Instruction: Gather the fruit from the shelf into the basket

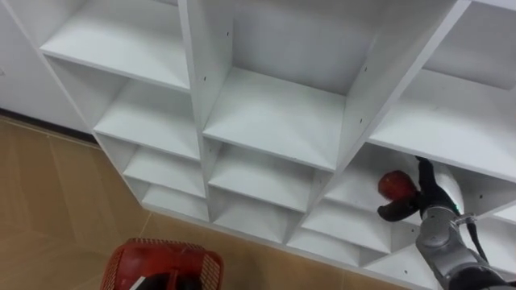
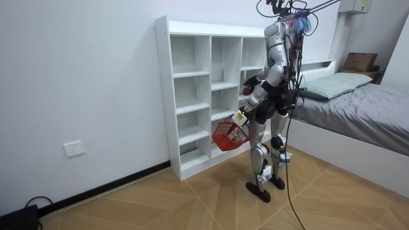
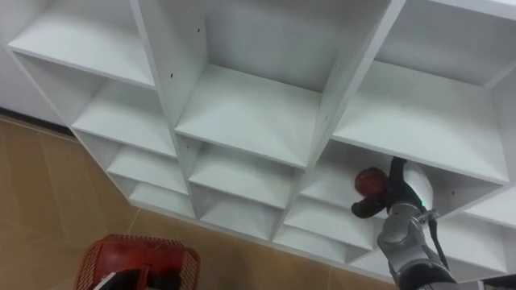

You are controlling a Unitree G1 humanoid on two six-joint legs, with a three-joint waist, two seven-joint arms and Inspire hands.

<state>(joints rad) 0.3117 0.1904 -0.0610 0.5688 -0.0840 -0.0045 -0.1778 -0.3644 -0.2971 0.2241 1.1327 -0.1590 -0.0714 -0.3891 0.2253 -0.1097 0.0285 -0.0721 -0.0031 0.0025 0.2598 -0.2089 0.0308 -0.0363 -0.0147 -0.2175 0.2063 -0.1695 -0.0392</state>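
Note:
A round red fruit (image 1: 394,184) (image 3: 368,181) is in a compartment of the right column of the white closet (image 1: 274,113) (image 2: 192,64). My right hand (image 1: 425,200) (image 3: 397,199) reaches into that compartment, with dark fingers and thumb spread open either side of the fruit. In the room view the same hand (image 2: 253,82) is stretched toward the shelves at chest height. A red mesh basket (image 1: 161,264) (image 3: 133,262) (image 2: 228,135) hangs at my lower left. My left hand (image 2: 241,117) holds it by the handle at hip height. The other compartments in view are bare.
I stand upright facing the closet on a wooden floor (image 2: 192,204). A bed (image 2: 358,108) lies close behind me at the room view's right. The white wall (image 2: 77,76) with a socket (image 2: 73,149) runs along the room view's left.

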